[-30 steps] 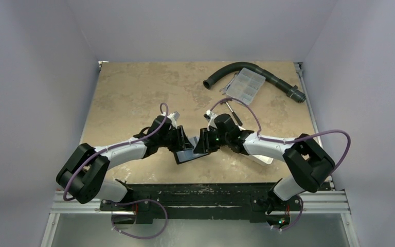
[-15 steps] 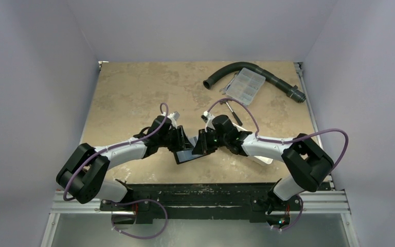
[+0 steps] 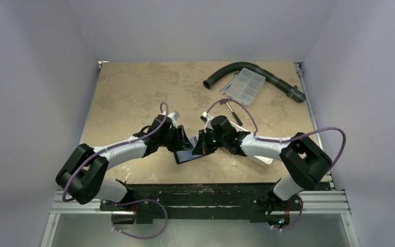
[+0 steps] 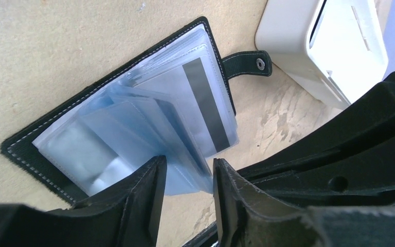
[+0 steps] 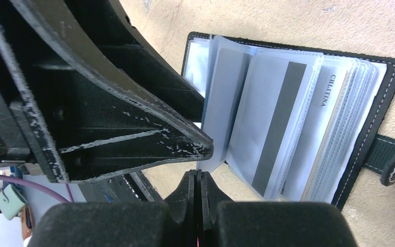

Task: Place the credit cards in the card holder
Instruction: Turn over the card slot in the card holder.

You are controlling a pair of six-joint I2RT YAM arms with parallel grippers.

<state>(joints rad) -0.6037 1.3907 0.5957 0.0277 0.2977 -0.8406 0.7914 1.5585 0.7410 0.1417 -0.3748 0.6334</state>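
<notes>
The card holder [image 3: 185,156] lies open on the desk [image 3: 133,92], near the front edge, right between my two tools. From above I can barely see it. My left tool [image 3: 179,146] and right tool [image 3: 200,146] close in from either side and cover most of it, leaving only a dark corner with a pale blue inside.

My left wrist camera shows the card holder [image 4: 133,103] flat, black cover down, with its clear plastic sleeves fanned out. A card with a dark magnetic stripe [image 4: 205,108] sits in the top sleeve. The closing strap with its snap [image 4: 247,63] sticks out to one side, towards a white tray [image 4: 319,46] that the frame edge cuts off. My left tool [image 4: 189,163] is spread apart, and the bluish sleeve edges run into the gap between its fingers. I cannot tell whether the fingers press on the sleeves or only hover above them.

On my right wrist camera, my right tool [image 5: 200,172] has its fingers pressed together with no gap. One pale sleeve leaf [image 5: 221,103] stands up from the stack, and its lower corner runs down to my fingertips. That corner is hidden, so I cannot say whether it is pinched. The bulk of my left tool fills the left half of this view and hides that side of the holder. The striped card [image 5: 272,123] is plain here. Beside it is another card [image 5: 331,90] whose print is too small to read reliably.

At the far right of the desk, a clear compartment box [image 3: 241,85] rests against a curved black hose [image 3: 267,74].
</notes>
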